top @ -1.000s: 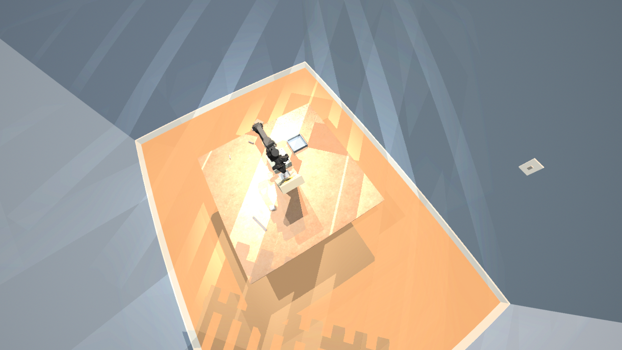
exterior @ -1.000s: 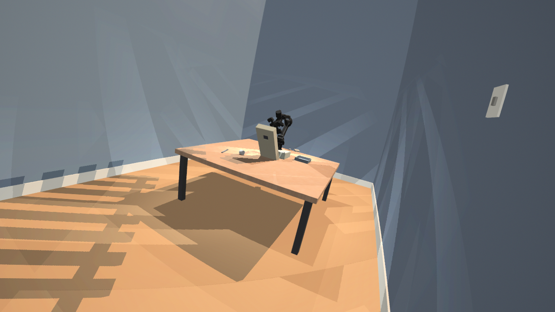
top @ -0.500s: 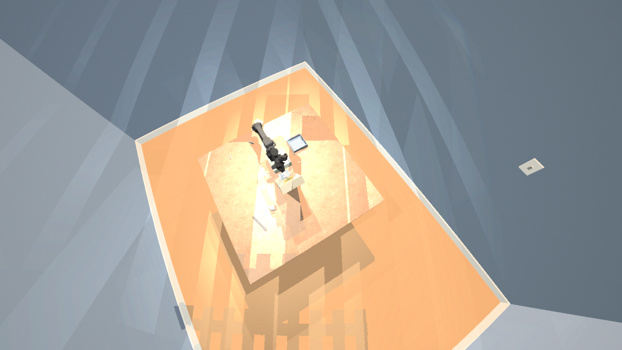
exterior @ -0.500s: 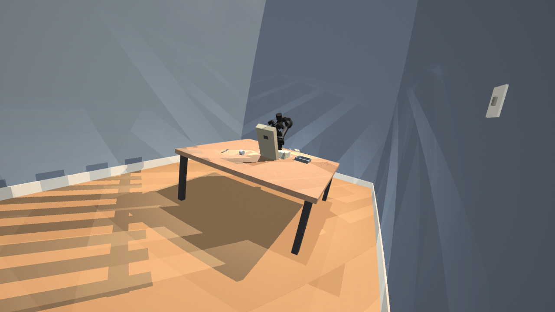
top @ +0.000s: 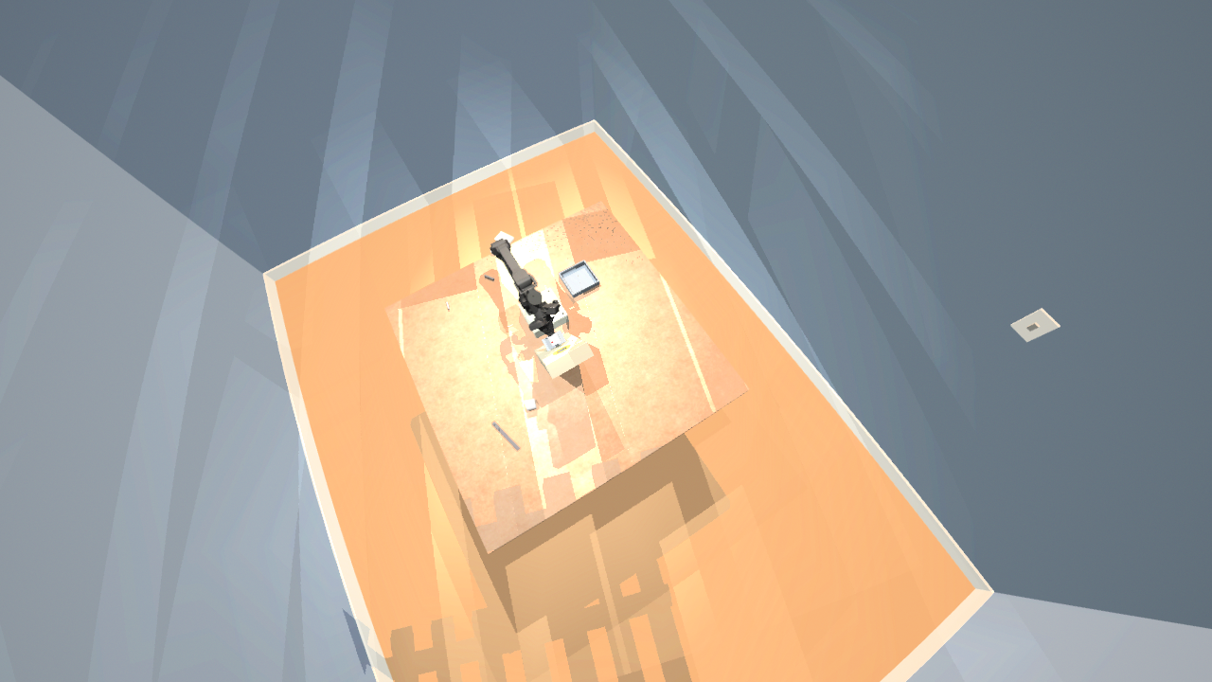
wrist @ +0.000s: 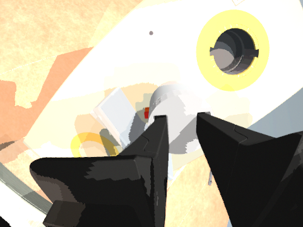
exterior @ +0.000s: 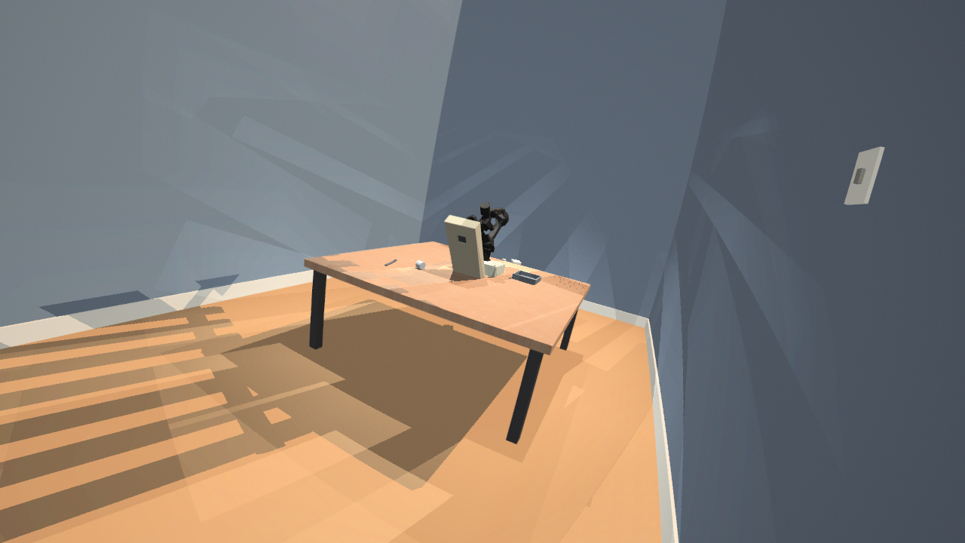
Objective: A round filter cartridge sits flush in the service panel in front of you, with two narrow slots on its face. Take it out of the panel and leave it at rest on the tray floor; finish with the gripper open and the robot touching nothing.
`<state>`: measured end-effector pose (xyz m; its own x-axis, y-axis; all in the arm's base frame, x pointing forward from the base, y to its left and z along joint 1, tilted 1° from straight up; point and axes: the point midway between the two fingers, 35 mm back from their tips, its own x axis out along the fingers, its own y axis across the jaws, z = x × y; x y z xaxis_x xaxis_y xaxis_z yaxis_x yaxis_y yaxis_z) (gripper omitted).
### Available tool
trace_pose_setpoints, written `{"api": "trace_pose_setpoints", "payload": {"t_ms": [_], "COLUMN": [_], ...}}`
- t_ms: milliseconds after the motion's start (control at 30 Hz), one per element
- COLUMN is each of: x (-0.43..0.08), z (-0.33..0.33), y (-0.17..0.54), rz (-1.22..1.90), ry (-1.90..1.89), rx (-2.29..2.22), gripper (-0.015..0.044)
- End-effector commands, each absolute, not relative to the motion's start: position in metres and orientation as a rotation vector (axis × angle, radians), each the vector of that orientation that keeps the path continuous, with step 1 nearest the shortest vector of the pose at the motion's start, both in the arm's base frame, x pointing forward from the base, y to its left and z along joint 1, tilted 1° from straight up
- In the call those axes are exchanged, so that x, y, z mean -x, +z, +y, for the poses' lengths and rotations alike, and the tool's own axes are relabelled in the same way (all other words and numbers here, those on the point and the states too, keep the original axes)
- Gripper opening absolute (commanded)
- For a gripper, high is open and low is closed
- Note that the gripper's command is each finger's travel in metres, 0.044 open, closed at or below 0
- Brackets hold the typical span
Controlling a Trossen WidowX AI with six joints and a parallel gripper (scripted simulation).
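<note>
The white round cartridge (wrist: 181, 135) is out of the service panel (top: 567, 362) (exterior: 463, 253) (wrist: 126, 57), in front of its face. My gripper (wrist: 179, 118) is shut on the cartridge, with the black fingertips at its near face. The slots are hidden by the fingertips. A red mark shows at the cartridge's left side in the wrist view. The panel's round socket (wrist: 234, 52) is empty, up and right of the cartridge, inside a yellow ring (wrist: 204, 50). The tray (top: 588, 289) (exterior: 525, 279) has dark walls and a pale floor, with nothing visible in it. The gripper is hidden behind the panel in the exterior view.
A pale box (exterior: 494, 269) stands between the panel and the tray. Beyond the panel are a small white cylinder (top: 530, 405) (exterior: 419, 265) and a thin grey bar (top: 506, 436) (exterior: 390, 262). A small dark piece (top: 489, 277) lies near the arm's base.
</note>
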<state>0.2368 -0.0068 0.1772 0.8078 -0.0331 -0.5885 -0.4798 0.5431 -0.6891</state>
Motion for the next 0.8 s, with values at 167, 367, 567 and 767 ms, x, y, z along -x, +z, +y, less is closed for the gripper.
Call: {"api": "trace_pose_setpoints", "payload": {"t_ms": [167,367,567,767], "x": [-0.237,-0.236,-0.264,-0.273], "z": [-0.007,-0.007,-0.008,-0.008], "y": [0.179,0.177,0.23,0.244], "rz": [0.587,0.579,0.577,0.577], "ry": [0.281,0.271,0.27,0.27], "rx": [0.973,0.972,0.972,0.972], "gripper": [0.0104,0.0104,0.0104,0.0104]}}
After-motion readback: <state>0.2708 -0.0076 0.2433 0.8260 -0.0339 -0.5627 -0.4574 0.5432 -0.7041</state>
